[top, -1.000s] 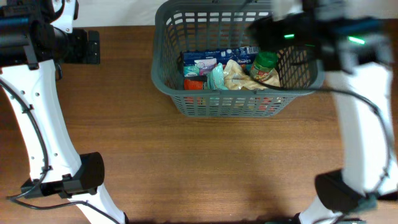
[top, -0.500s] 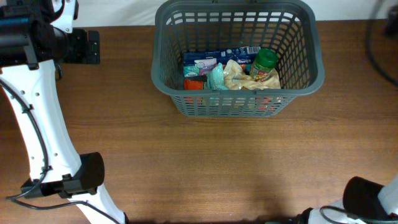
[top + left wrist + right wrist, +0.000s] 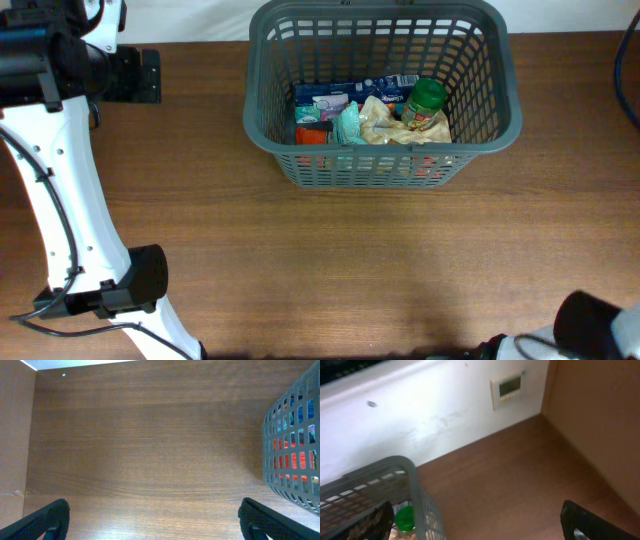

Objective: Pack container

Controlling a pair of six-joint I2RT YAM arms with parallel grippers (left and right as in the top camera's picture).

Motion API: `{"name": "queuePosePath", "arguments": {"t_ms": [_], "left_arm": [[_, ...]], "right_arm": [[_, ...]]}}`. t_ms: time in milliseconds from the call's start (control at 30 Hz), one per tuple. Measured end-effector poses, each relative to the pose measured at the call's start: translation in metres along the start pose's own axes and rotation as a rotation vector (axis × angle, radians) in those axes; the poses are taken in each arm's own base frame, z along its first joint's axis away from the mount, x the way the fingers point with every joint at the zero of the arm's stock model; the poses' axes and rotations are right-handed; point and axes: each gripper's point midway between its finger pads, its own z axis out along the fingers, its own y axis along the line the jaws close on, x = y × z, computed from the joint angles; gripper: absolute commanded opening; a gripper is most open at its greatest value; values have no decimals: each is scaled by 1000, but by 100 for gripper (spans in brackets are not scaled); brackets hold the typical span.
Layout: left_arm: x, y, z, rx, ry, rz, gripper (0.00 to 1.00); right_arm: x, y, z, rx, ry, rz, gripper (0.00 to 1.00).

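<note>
The dark grey slotted basket [image 3: 262,100] stands at the table's back centre. It holds a green-lidded jar [image 3: 425,103], a blue packet [image 3: 340,95], a crinkled pale bag [image 3: 385,122] and red and teal items. My left gripper [image 3: 150,76] hovers left of the basket. In the left wrist view it [image 3: 152,520] is wide open and empty above bare wood, with the basket wall [image 3: 292,450] at the right edge. My right gripper [image 3: 480,522] is open and empty, right of the basket's corner [image 3: 415,495]. The jar's lid [image 3: 404,517] shows through the corner. The right gripper is out of the overhead view.
A white wall with a small thermostat-like panel [image 3: 507,387] runs behind the table. A brown side panel [image 3: 600,425] rises at the right. The right arm's base [image 3: 600,335] sits at the bottom right and the left arm's base [image 3: 135,280] at the bottom left.
The right arm, which was blurred over the basket's right side, has swung away to the right and left the overhead view. The left arm and the basket's contents have not moved.
</note>
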Motion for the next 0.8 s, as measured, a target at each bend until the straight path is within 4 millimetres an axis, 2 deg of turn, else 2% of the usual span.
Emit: {"name": "queuePosePath", "arguments": {"t_ms": [100, 267, 400, 467, 600, 700, 800], "left_arm": [[0, 0, 0, 0, 0, 0, 99], [0, 0, 0, 0, 0, 0, 99], [0, 0, 0, 0, 0, 0, 99], [0, 0, 0, 0, 0, 0, 99], [0, 0, 0, 0, 0, 0, 99], [0, 0, 0, 0, 0, 0, 99], [0, 0, 0, 0, 0, 0, 99]], "right_arm": [[2, 8, -43, -13, -45, -24, 99], [15, 23, -152, -21, -211, -71, 99], [53, 28, -236, 2, -340, -112, 99], [79, 28, -269, 12, -387, -120, 99], [126, 27, -302, 24, -423, -126, 99], [144, 25, -305, 26, -419, -127, 99], [149, 27, -303, 12, -407, -128, 99]]}}
